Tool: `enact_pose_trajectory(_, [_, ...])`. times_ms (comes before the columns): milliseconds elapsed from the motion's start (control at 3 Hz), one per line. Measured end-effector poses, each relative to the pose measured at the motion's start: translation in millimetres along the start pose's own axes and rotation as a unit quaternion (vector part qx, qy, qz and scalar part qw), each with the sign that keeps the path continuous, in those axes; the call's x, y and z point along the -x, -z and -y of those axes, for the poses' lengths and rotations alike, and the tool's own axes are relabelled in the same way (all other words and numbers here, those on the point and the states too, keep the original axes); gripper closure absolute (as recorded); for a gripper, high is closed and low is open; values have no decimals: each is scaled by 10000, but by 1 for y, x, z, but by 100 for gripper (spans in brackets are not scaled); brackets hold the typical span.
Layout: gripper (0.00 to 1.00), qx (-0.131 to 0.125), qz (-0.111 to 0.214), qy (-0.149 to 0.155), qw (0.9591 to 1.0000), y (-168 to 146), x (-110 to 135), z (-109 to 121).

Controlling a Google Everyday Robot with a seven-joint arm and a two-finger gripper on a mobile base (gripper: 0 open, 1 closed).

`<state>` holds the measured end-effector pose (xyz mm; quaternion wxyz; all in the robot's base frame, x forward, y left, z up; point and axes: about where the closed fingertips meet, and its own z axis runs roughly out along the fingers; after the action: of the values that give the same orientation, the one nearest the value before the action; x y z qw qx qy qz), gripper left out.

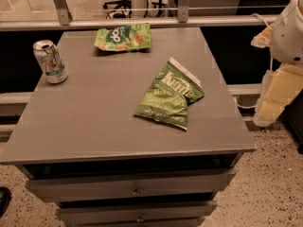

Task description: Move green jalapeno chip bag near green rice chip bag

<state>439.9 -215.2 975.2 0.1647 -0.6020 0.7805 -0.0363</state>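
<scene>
The green jalapeno chip bag [169,94], dark green with white "Kettle" lettering and a white top edge, lies crumpled right of the middle of the grey table [94,122]. The green rice chip bag [123,37], lighter green with orange chip images, lies flat at the table's far edge, apart from the jalapeno bag. My gripper [277,96] hangs off the table's right side, below the white arm [289,30], well right of the jalapeno bag and touching nothing.
A soda can [50,62] stands upright at the table's left edge. Drawers [135,188] run below the table's front. A rail with metal posts [142,18] lies just behind the table. Speckled floor is on the right.
</scene>
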Motion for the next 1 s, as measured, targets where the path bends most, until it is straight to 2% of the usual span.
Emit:
enact_pose_trajectory(333, [0, 45, 146, 23, 9999, -25, 8, 6])
enact_pose_trajectory(667, [0, 234, 519, -32, 9984, -85, 26, 18])
enact_pose_trajectory(1000, [0, 372, 782, -94, 9962, -123, 37, 25])
